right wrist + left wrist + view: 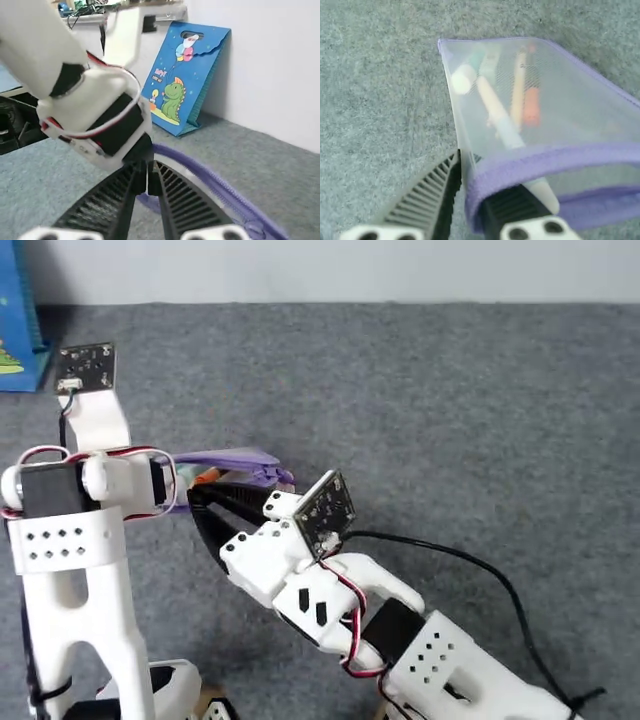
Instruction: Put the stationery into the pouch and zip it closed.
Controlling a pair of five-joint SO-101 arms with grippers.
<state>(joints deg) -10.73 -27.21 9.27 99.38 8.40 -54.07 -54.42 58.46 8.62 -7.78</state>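
A see-through pouch [570, 95] with a purple zipper rim [545, 157] is held above the grey mat. Several pens [495, 110] and an orange marker [531, 106] are inside it. My left gripper [470, 177] is shut on the rim at the pouch's mouth. From above, the pouch [235, 462] sticks out to the right of the left gripper [183, 485]. My right gripper [203, 498] lies just in front of the pouch, pointing at the left gripper. Its fingers [175, 200] are pressed together, and the right gripper [147, 172] meets the end of the purple rim [210, 187]. Nothing shows between its tips.
A blue gift bag [15, 320] stands at the far left against the wall, and appears in the right wrist view as the bag [185, 80] behind the left arm. A black cable [480, 575] trails along the right arm. Open grey mat [470, 410] stretches to the right.
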